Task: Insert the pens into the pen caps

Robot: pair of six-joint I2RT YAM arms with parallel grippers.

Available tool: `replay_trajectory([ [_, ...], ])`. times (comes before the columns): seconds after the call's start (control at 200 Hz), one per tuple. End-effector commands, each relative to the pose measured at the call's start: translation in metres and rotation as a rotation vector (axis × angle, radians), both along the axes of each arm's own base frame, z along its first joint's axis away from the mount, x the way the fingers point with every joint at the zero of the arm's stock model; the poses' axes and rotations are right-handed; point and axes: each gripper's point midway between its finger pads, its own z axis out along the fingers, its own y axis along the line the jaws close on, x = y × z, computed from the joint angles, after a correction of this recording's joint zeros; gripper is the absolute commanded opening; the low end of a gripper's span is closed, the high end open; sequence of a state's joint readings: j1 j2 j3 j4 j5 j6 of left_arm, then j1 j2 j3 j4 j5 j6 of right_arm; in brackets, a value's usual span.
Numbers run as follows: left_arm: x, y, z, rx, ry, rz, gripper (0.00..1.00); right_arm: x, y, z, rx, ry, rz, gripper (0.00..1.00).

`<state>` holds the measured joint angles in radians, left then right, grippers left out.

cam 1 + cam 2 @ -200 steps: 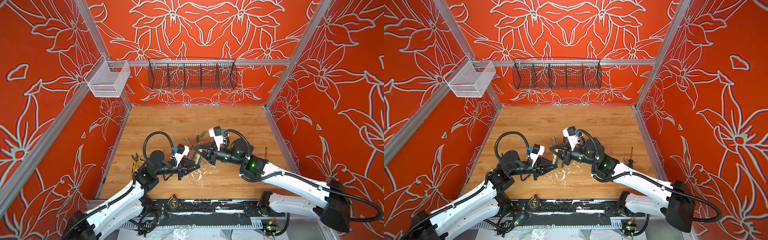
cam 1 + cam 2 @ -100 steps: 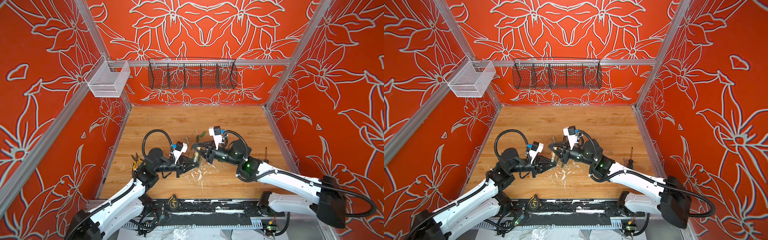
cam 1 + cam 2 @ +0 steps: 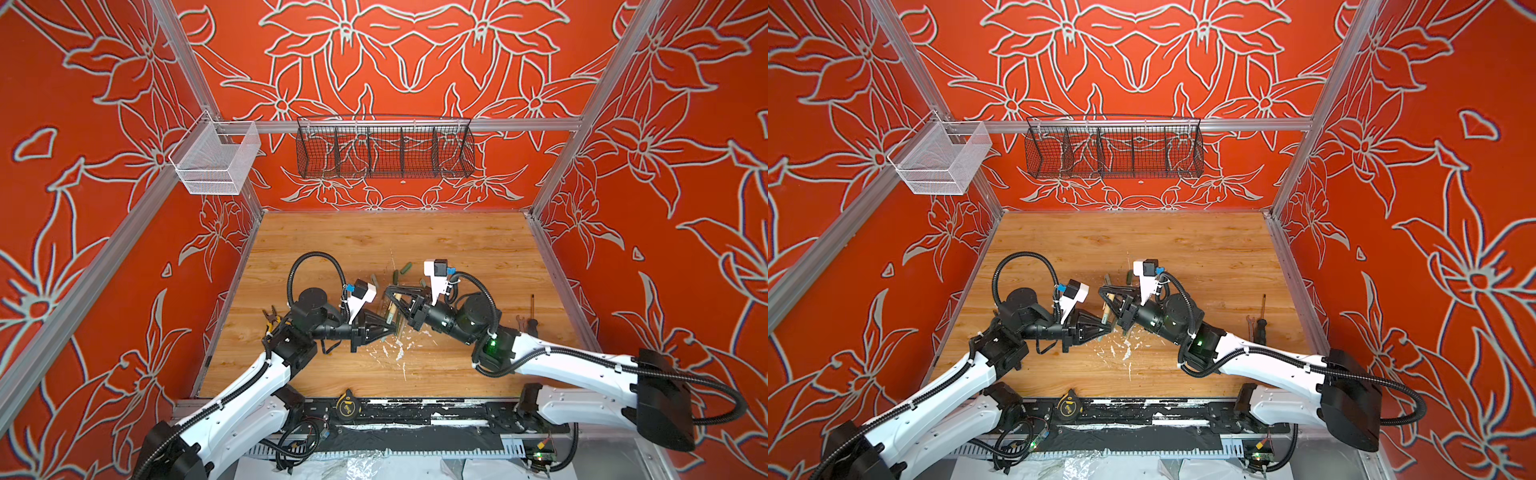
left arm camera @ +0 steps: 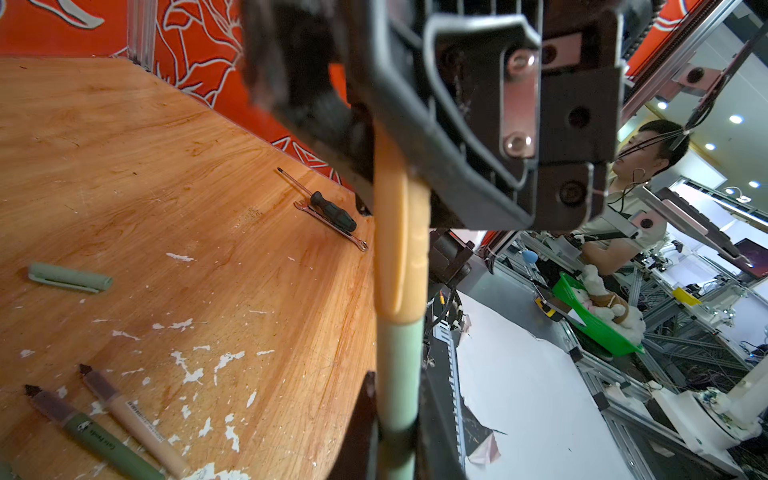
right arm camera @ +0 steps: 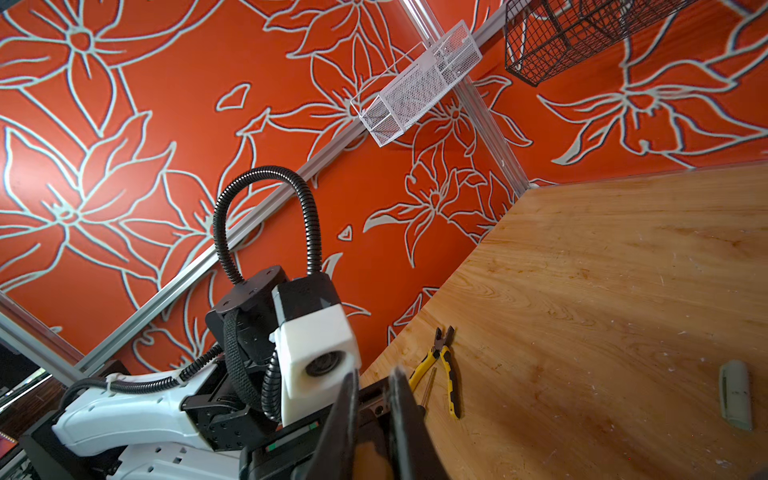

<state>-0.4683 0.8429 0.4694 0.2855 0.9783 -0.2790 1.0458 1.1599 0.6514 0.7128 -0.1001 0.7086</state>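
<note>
On the wooden worktop (image 3: 374, 241) most of the task looked undone. Two bare pens (image 4: 95, 435) lay beside the left gripper (image 3: 386, 327), which was clamped on a pale green pen (image 4: 399, 374). That pen's tip sat inside the tan cap (image 4: 401, 249), pinched by the right gripper (image 3: 394, 296), and loose caps (image 3: 405, 268) lay just beyond.

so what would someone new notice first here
The orange-red walls with big pale flower outlines on three sides grab the eye at once. Then, at the middle of the wooden table, the two arms meet: the left pincer grips a pale green pen while the right pincer grips the tan pen cap sitting over its end.
</note>
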Motion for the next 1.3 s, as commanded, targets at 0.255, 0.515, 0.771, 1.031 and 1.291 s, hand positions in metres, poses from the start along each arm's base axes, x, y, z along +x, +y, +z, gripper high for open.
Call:
replay_trajectory([
  [0.255,0.031,0.016,0.118,-0.221,-0.406,0.142,0.00,-0.062,0.031,-0.119,-0.289,0.250,0.247,0.00],
  [0.515,0.039,0.016,0.141,-0.235,-0.460,0.131,0.00,-0.067,0.040,-0.116,-0.302,0.241,0.277,0.00],
  [0.771,0.036,0.015,0.125,-0.230,-0.395,0.113,0.00,-0.022,0.009,-0.076,-0.253,0.175,0.063,0.00],
  [1.031,0.028,0.019,0.119,-0.203,-0.344,0.118,0.97,0.015,-0.018,-0.037,-0.194,0.113,-0.059,0.00],
  [1.291,0.014,0.030,0.111,-0.184,-0.293,0.171,0.97,0.076,-0.098,-0.041,-0.427,0.164,-0.334,0.00],
])
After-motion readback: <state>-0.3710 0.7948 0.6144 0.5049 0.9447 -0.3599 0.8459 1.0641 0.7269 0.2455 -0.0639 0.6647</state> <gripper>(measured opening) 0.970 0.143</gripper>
